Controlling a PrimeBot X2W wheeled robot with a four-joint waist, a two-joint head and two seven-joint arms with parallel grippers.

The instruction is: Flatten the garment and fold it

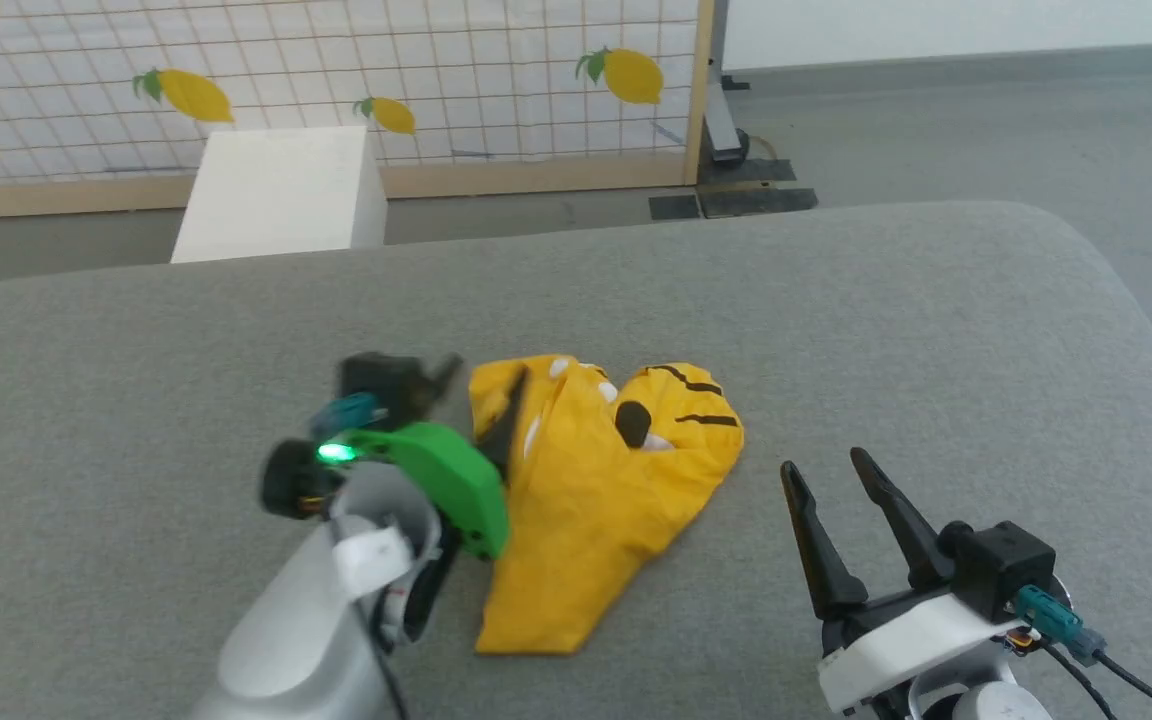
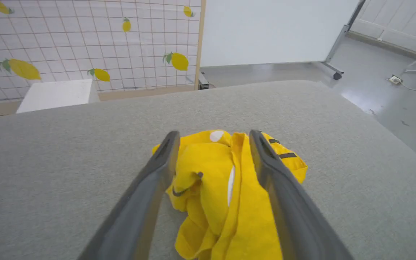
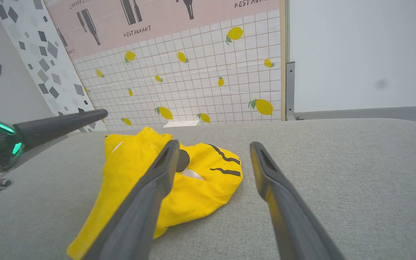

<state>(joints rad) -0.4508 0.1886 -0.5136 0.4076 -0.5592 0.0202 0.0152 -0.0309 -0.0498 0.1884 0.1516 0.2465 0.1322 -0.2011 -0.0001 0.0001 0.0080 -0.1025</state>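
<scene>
My left gripper (image 2: 213, 136) had its jaws spread wide, clamped on nothing, poised over the left side of the shirt (image 1: 586, 500). My right gripper (image 1: 822, 463) stood just as wide and empty, near the shirt's right edge but clear of it. The shirt lay crumpled in a heap on the grey pad (image 1: 886, 300), a white box (image 1: 276, 190) beyond it.

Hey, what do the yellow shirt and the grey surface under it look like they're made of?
Yellow shirt: thin soft fabric, probably cotton, matte; it lies crumpled in loose folds. Grey surface: woven-looking upholstery cloth, matte and speckled, with a rounded, padded-looking edge.
</scene>
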